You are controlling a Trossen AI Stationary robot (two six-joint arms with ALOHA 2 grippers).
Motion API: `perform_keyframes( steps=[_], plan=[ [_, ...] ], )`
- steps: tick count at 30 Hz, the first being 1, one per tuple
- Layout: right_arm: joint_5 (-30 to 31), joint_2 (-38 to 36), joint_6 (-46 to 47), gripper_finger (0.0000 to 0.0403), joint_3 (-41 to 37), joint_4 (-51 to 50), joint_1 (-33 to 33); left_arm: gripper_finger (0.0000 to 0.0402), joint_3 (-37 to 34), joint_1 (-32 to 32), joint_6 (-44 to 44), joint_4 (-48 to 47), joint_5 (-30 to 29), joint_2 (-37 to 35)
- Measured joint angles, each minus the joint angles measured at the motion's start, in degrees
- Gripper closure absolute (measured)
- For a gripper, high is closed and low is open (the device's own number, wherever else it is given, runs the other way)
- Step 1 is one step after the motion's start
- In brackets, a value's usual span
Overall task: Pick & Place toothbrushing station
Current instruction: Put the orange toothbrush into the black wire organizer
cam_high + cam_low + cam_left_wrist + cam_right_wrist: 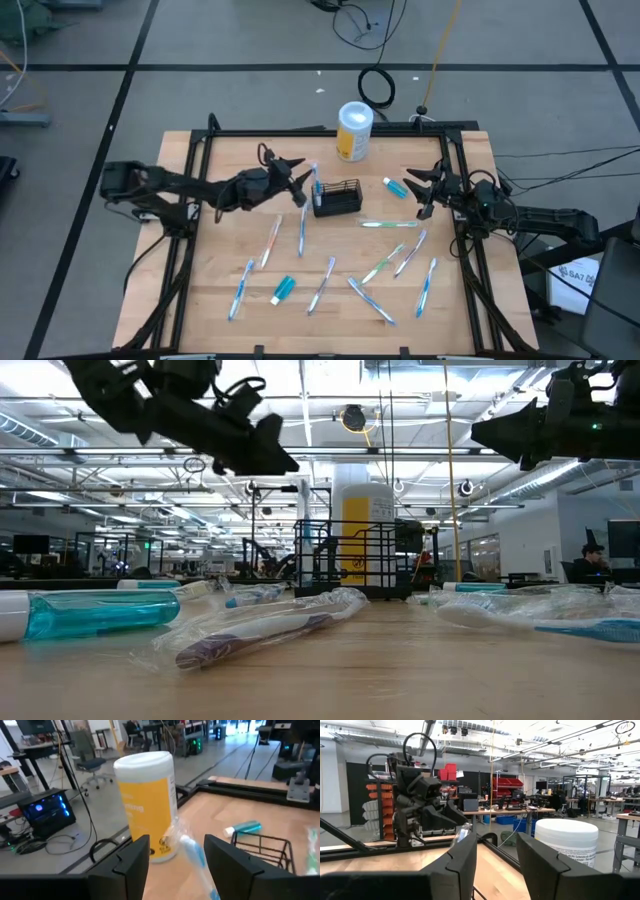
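Left gripper [300,180] left of frame centre, raised off the table, fingers spread; a wrapped toothbrush [196,856] stands between them, leaning at the basket's left end. Black wire basket [338,198] just right of it, mid-table. White-and-yellow canister [354,131] above it. Loose toothbrushes [322,285] across the lower half. Right gripper [428,184] centre-right, raised, fingers parted, empty.

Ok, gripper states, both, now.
Left gripper: open, a wrapped toothbrush between its fingers, by the basket.
Right gripper: open, holding nothing.
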Motion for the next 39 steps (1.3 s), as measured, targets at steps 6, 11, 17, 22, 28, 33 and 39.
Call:
perform_keyframes(
  steps=[6, 11, 17, 22, 28, 33, 39],
  plan=[
    [-0.01, 0.00, 0.02, 0.0273, -0.02, 0.00, 0.00, 0.0206, 0.00, -1.13, -3.53, -14.39, -3.34, -8.38],
    [-0.02, 0.00, 0.02, 0.0273, 0.01, -0.02, -0.01, 0.0206, 0.00, -1.31, -8.68, -28.89, -7.55, -13.00],
    [-0.02, 0.00, 0.01, 0.0273, 0.00, -0.02, -0.01, 0.0206, -0.01, -0.94, -21.56, -47.18, -7.33, -14.47],
    [-0.02, 0.00, 0.02, 0.0273, -0.01, -0.05, -0.02, 0.0206, -0.02, -0.96, -28.81, -61.10, -7.21, -14.57],
    [-0.02, 0.02, 0.00, 0.0273, 0.01, -0.26, -0.02, 0.0206, -0.01, -1.15, -34.05, -72.12, -7.17, -14.59],
    [-0.04, 0.02, 0.02, 0.0273, 0.01, -0.48, 0.00, 0.0206, -0.01, -1.15, -31.05, -76.93, -7.05, -15.03],
    [-0.14, 0.02, 0.02, 0.0273, -0.01, -0.63, -0.02, 0.0206, -0.02, -1.15, -26.23, -77.00, -3.26, -16.96]
  ],
)
